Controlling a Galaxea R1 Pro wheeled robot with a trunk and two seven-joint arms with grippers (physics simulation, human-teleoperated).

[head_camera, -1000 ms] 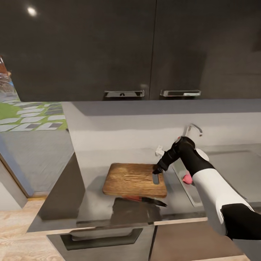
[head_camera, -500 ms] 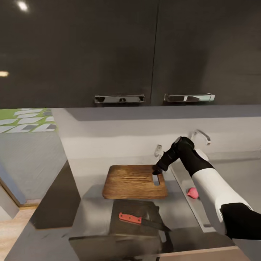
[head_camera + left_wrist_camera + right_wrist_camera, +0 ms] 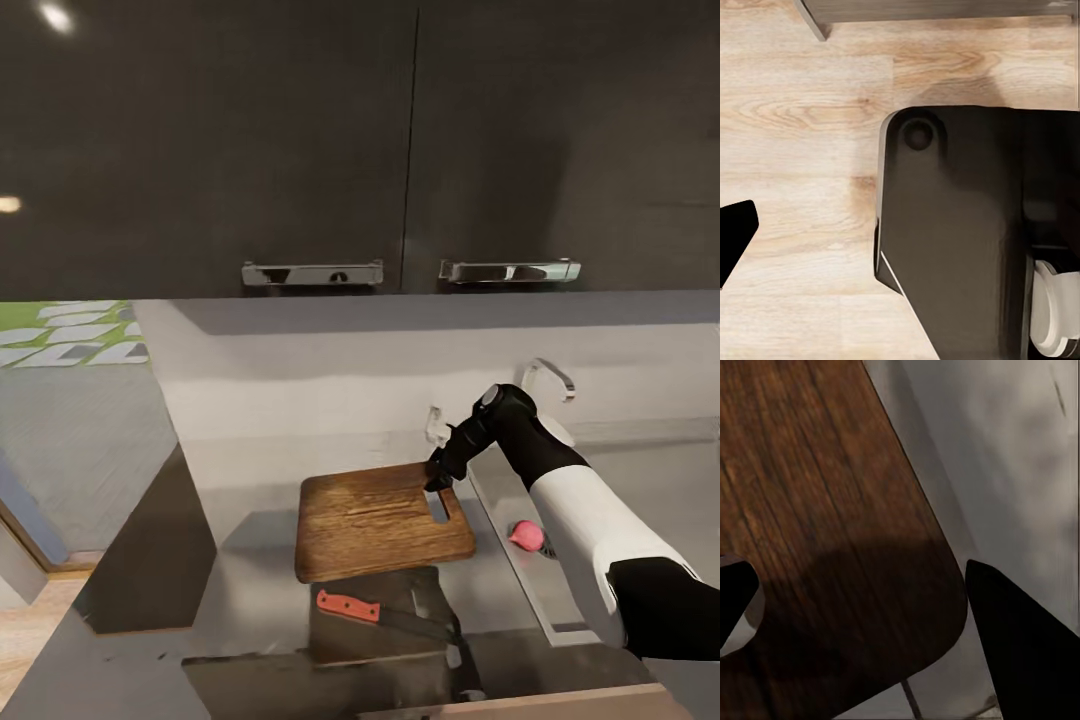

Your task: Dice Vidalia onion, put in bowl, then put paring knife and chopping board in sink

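One rounded-corner grained wooden chopping board (image 3: 385, 520), slim orange-handled paring knife (image 3: 385, 616) beside.

A kitchen is being shown: dark wall cabinets (image 3: 300, 140), a sink (image 3: 520, 540) with tap (image 3: 545, 372), and a chopping board (image 3: 380, 518).

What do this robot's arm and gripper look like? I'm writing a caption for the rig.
The right arm has a glossy white shell between black sections at elbow and wrist, ending in the black right gripper with dark, pointed, wedge-shaped fingers. No cables or markings are visible.
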